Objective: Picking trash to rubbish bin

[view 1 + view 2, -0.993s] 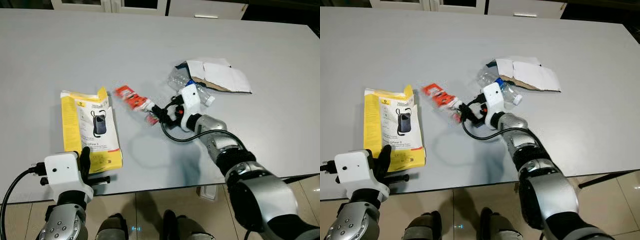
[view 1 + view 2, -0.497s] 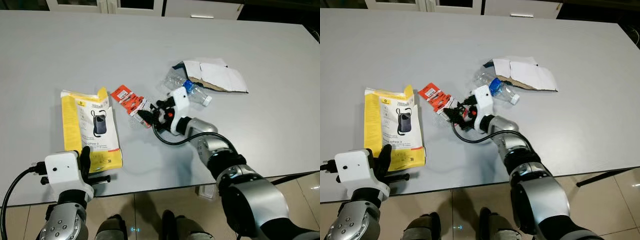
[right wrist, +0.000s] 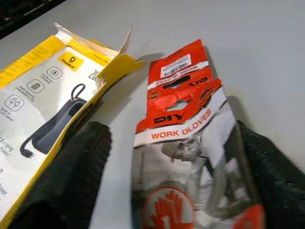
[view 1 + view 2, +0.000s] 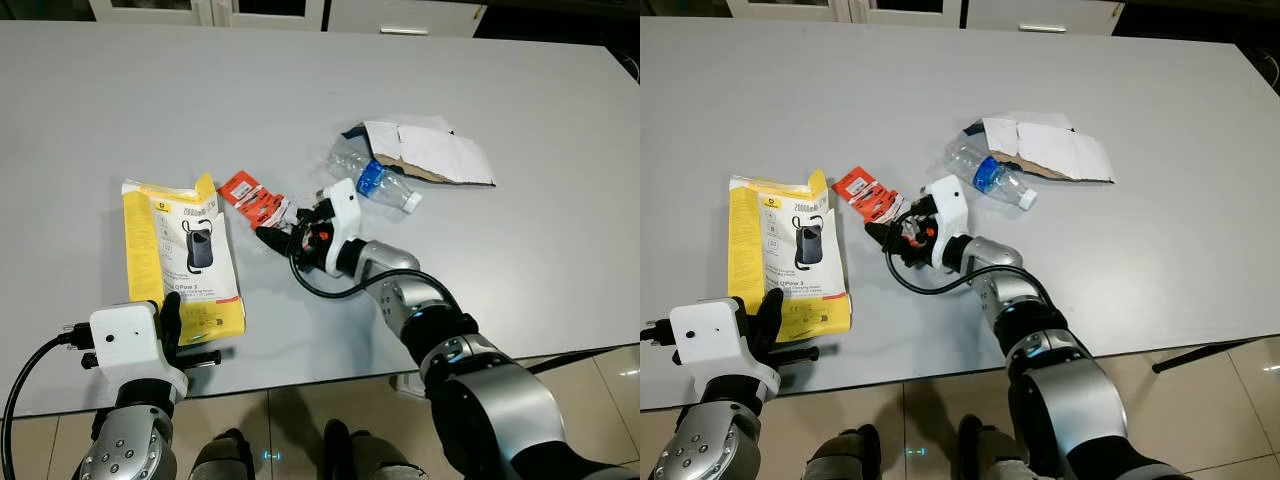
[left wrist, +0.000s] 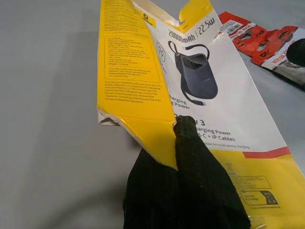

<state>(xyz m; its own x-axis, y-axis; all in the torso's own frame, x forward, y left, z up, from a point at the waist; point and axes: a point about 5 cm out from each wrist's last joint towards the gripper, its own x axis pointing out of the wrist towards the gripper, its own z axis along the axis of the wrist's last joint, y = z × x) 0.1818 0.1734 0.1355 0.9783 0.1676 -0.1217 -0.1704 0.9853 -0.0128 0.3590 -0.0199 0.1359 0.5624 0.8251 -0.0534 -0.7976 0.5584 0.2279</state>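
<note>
The grey bench (image 4: 120, 90) is carrying all the trash, and the rubbish bin is not among what the cameras are taking in, so whatever gets lifted is going to need a carry to a place I cannot judge from here. The yellow power-bank box (image 4: 185, 255) is lying flattened and opened near the robot's left front edge, nothing visibly inside it; the left end effector (image 5: 183, 143) is resting on its near corner with its fingers (image 5: 190, 157) pressed together, though whether they are actually pinching the card I cannot tell. The torn white cardboard (image 4: 430, 152) is sitting further back on the right, apparently empty, with the clear plastic bottle (image 4: 375, 180) lying on its side just beside it and looking drained. The right end effector (image 4: 283, 233) is reaching across to the red work-gloves packet (image 4: 252, 198), fingers (image 3: 71, 176) spread apart and straddling its clear lower end, nothing clamped yet. The risk here is probably the packet itself: it is thin, slick and lying flat, so closing fingers may be skating over it or pushing it toward the yellow box instead of catching it. A shallow pinch on the film could also be letting it slip out during the carry.
</note>
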